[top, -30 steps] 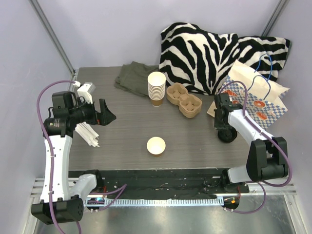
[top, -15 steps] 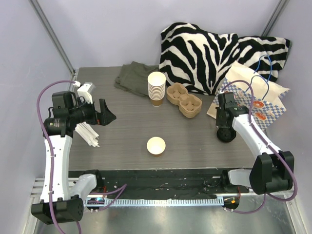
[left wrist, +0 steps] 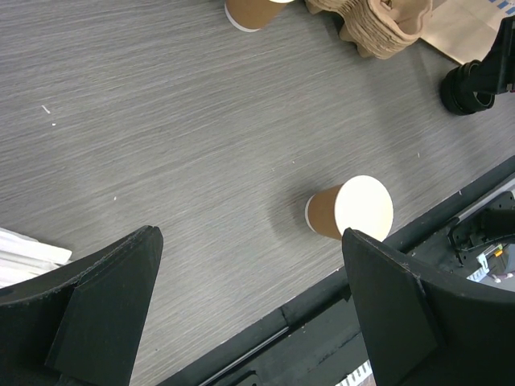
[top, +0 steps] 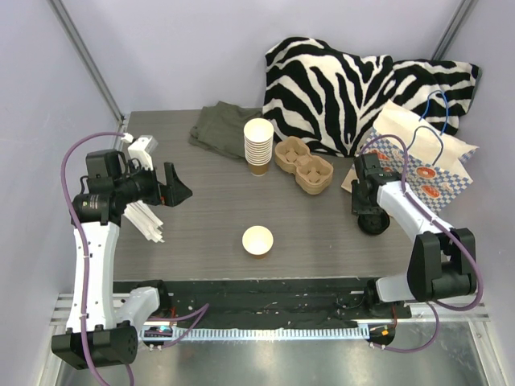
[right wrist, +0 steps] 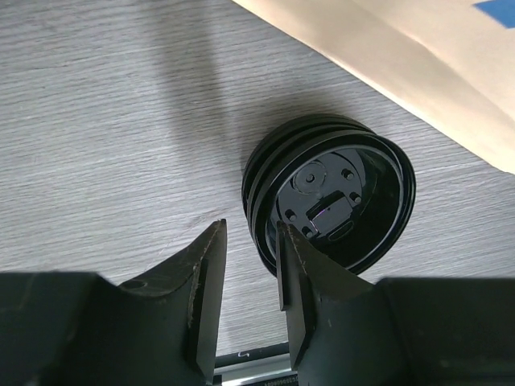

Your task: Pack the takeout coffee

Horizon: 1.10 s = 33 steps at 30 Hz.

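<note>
standing upright and uncovered near the front middle of the tabletop (top: 201,217), the paper cup (top: 258,240) has nothing touching it. the left claw (left wrist: 249,322) hangs above the tabletop's left side with its jaws spread wide and empty, and its wrist view shows the cup between and beyond the two fingers. the right claw (right wrist: 251,265) sits low on the right side, its jaws parted only narrowly, with bare tabletop showing in the gap. it is just beside the left edge of a small stack of black lids (right wrist: 330,205), which lies next to a paper bag (top: 426,165). a tall cup stack (top: 258,145) and a cardboard carrier (top: 304,163) stand further back.
</note>
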### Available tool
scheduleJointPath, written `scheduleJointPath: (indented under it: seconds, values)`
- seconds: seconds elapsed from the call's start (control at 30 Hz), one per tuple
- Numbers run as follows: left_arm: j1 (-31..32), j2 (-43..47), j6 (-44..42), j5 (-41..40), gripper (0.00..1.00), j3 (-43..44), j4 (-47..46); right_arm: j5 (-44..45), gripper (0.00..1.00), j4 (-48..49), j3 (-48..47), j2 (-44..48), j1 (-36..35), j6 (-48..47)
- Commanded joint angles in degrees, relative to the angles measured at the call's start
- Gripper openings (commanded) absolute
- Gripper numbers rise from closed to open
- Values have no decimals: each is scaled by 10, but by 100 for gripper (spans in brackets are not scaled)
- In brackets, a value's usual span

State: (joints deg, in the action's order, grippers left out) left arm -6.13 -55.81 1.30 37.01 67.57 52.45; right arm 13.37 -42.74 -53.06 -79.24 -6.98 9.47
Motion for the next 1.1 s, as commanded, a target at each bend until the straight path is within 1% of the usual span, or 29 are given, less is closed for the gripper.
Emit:
scheduleJointPath:
  seconds: [0.0,0.2,0.3,0.4,0.47,0.5,0.63,0.83,1.0,1.07]
  values:
    - [-4,3,5,16,100,0,-29,6,38,3,-18,-7,4,12]
    - [-4,0,6,16,100,-3,-35,3,37,4,-16,-21,11,12]
    - [-4,-3,6,16,100,-2,-35,-1,30,3,-18,-22,14,12]
    - [-4,-4,5,15,100,-2,-35,-4,18,2,-20,-15,14,11]
    - [-4,-3,6,16,100,-4,-36,-4,15,-1,-21,-12,14,10]
    - [-4,-3,6,17,100,-4,-38,-4,11,-2,-23,-7,14,10]
    - [-3,-4,6,17,100,-4,-38,-11,1,-12,-35,2,14,8]
    - [-3,-5,18,24,100,-8,-46,-50,1,-21,-48,24,14,16]
    - [-3,-7,36,46,100,-15,-59,-60,1,-20,-48,30,14,15]
    - [-1,-4,54,67,100,-25,-68,-68,1,-20,-49,35,14,12]
